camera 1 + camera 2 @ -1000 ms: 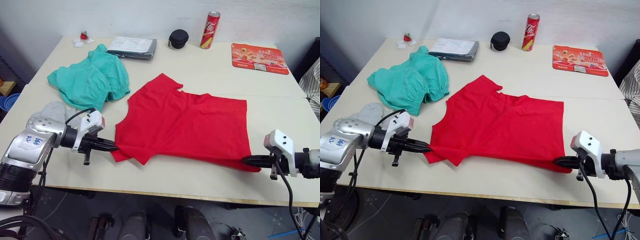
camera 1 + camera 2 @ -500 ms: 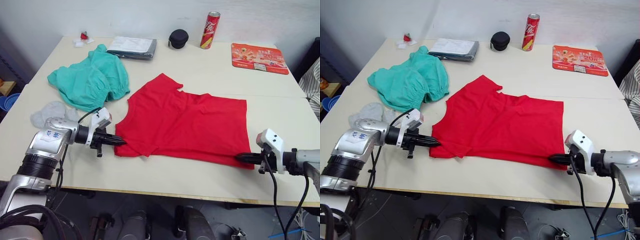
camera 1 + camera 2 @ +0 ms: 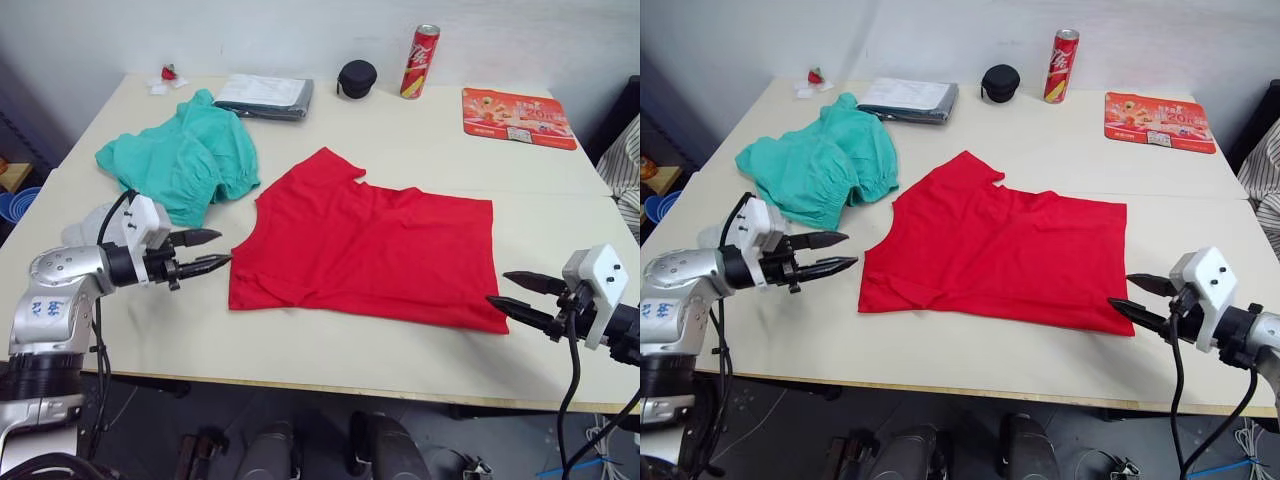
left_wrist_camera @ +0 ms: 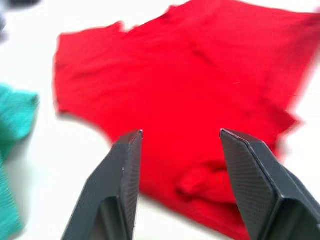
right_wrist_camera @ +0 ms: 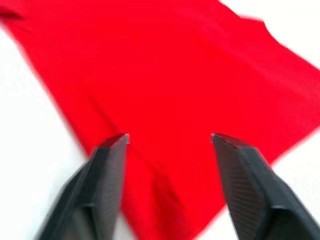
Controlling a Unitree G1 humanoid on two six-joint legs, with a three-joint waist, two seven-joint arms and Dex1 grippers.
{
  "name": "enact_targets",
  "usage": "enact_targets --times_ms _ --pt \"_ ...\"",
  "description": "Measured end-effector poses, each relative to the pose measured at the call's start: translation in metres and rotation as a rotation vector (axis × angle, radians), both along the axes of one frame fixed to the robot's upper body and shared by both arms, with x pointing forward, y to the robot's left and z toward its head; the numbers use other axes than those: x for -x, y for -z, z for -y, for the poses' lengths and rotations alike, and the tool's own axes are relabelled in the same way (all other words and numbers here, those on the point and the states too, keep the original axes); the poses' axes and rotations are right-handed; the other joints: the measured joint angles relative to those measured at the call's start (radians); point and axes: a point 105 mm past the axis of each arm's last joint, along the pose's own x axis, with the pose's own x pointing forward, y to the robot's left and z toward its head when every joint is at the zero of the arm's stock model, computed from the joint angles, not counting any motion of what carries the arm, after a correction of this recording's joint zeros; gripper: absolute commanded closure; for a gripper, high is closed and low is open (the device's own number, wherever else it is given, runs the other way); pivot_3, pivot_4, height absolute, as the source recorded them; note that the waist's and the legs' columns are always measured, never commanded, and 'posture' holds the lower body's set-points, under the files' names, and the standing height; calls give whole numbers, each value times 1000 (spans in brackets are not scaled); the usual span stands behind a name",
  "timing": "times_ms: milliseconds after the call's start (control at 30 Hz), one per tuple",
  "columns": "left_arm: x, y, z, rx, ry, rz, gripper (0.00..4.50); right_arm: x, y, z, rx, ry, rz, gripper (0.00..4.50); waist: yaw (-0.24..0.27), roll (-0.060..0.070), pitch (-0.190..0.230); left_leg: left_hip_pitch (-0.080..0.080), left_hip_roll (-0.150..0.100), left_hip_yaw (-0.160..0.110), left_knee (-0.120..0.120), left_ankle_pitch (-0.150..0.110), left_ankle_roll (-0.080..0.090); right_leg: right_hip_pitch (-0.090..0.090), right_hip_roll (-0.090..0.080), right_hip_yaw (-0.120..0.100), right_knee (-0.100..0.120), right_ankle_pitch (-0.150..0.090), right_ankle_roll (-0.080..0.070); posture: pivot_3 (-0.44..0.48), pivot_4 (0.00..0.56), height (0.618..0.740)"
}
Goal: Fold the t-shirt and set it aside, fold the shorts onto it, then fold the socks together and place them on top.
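My left tool (image 3: 212,252) hangs just off the left edge of the t-shirt (image 3: 370,245), its two black fingers spread apart with nothing between them, tips pointing at the cloth but not touching it. My right tool (image 3: 518,297) sits at the t-shirt's near right corner, fingers likewise apart and empty, the lower tip right beside the hem. The t-shirt lies flat in the middle of the counter (image 3: 420,140), folded into a rough rectangle with one sleeve poking toward the far side and a small tuck of fabric at the near left corner. The shorts (image 3: 180,160) lie crumpled on the far left of the counter, just beside the t-shirt's left edge, apart from it. The socks (image 3: 88,222) rest near the counter's left edge, partly hidden behind my left arm. Along the far edge stand a flat grey packet (image 3: 265,95), a round black case (image 3: 357,76), a red can (image 3: 420,60) and a red printed mat (image 3: 518,116).
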Motion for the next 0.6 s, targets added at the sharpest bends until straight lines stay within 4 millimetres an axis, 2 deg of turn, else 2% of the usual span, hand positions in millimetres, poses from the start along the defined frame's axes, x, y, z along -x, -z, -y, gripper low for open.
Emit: enact_targets --times_ms 67,167,267,333,467,600 --pt "18 10 15 -46 106 -8 3518 8 8 -14 46 -77 1 3456 0 0 0 1 0 0 0 0 -1 1 0 1 -2 0 0 0 150 740" --pt "30 34 35 -76 204 -51 4462 8 25 -27 83 -140 11 4484 0 -1 0 2 0 1 0 0 0 1 0 2 -3 0 0 0 150 740" --pt "33 55 53 -121 270 -56 4462 0 44 -32 117 -172 20 4484 1 -1 -1 1 -1 2 0 0 0 0 0 2 -3 0 0 0 150 740" --pt "29 62 64 -120 289 -51 4462 -8 55 -28 129 -160 24 4484 1 -1 -1 1 -1 3 0 0 1 0 0 2 -3 0 0 0 150 740" --pt "19 70 74 -153 305 -39 4462 -21 68 -23 146 -142 34 4484 1 -1 -1 0 -1 2 0 1 1 -1 0 1 0 0 0 0 150 740" --pt "4 68 82 -112 258 -20 4462 -26 73 -18 147 -123 40 4484 0 -1 -1 0 -1 2 1 1 2 -1 0 1 1 0 0 0 150 740"
